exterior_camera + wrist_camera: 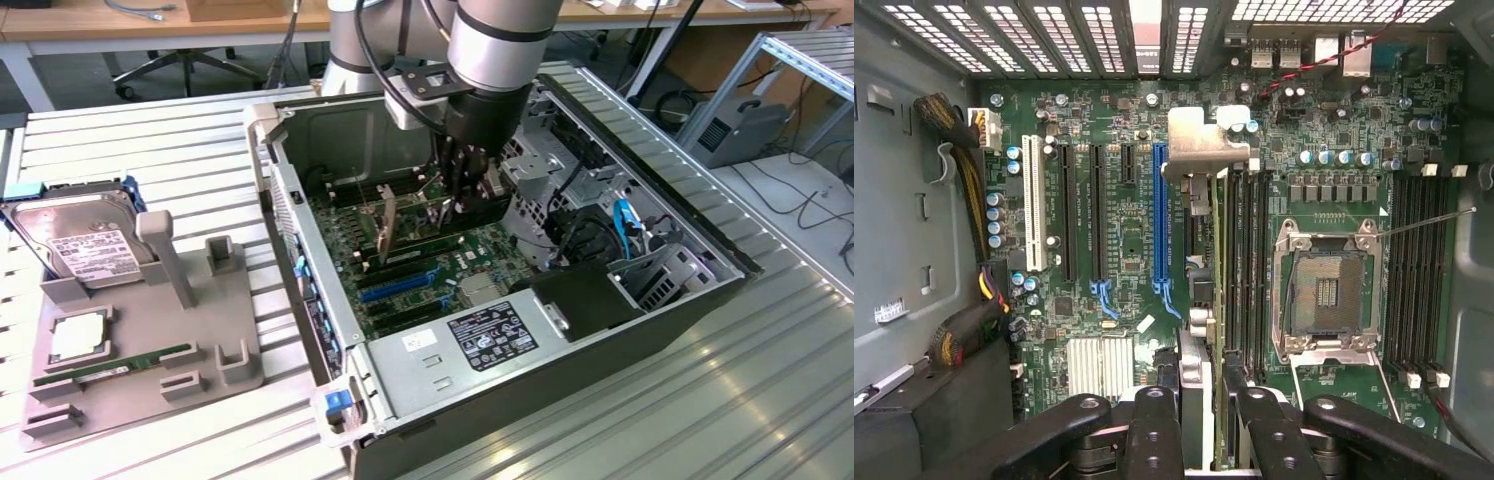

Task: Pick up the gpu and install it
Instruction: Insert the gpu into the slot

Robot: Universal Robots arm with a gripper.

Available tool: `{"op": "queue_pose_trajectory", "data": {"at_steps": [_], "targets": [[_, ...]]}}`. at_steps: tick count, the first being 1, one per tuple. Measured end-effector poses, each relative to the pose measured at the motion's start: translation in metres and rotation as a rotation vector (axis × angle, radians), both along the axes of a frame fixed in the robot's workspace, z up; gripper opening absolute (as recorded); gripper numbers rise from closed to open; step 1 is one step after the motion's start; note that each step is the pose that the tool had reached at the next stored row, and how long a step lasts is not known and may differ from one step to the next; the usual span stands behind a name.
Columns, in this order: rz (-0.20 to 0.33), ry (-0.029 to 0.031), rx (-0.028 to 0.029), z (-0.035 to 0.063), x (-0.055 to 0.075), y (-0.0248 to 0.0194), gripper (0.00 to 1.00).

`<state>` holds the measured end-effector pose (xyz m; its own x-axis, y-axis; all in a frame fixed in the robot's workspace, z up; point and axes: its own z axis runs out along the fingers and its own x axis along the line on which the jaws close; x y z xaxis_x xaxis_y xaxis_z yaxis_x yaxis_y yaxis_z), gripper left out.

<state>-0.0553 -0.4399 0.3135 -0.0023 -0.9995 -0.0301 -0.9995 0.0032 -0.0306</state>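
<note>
Open computer case [400, 385] on the table [747, 400], parts holder [200, 330] at the exterior view's left.
Inside the case, the gpu [398, 225] [1199, 150] stands on edge over the motherboard [1334, 130], clamped by the gripper [461, 205] [1199, 400], just beside a long expansion slot [1159, 215]. On the holder, a hard drive [80, 240] lies at the far end, with a RAM stick [114, 365] nearer.

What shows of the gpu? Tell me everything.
The gpu is a thin flat card, seen edge-on in the wrist view, with a bent silver metal bracket at the end away from the gripper. It stands upright on edge inside the open case, over the motherboard, between the blue slot and the black memory slots. The gripper is shut on it, with fingers on both faces. Whether its lower edge touches a slot cannot be told.
</note>
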Motion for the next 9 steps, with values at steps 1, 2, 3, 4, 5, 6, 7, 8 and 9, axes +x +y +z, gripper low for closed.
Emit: {"op": "queue_pose_trajectory", "data": {"at_steps": [1, 2, 3, 4, 5, 6, 7, 8, 9], "targets": [[0.0, 0.0, -0.0001, 0.0001, -0.0001, -0.0002, 0.27], [0.0, 0.0, 0.0, 0.0, -0.0001, -0.0004, 0.27], [0.0, 0.0, 0.0, 0.0, -0.0001, -0.0008, 0.27], [0.0, 0.0, 0.0, 0.0, 0.0, -0.0021, 0.27], [0.0, 0.0, 0.0, 0.0, 0.0, -0.003, 0.27], [0.0, 0.0, -0.0001, 0.0, 0.0, -0.0038, 0.27], [0.0, 0.0, -0.0002, 0.0, -0.0002, -0.0045, 0.27], [0.0, 0.0, -0.0001, 0.0, -0.0002, -0.0046, 0.27], [0.0, 0.0001, -0.0005, -0.0001, -0.0002, -0.0047, 0.27]]}}
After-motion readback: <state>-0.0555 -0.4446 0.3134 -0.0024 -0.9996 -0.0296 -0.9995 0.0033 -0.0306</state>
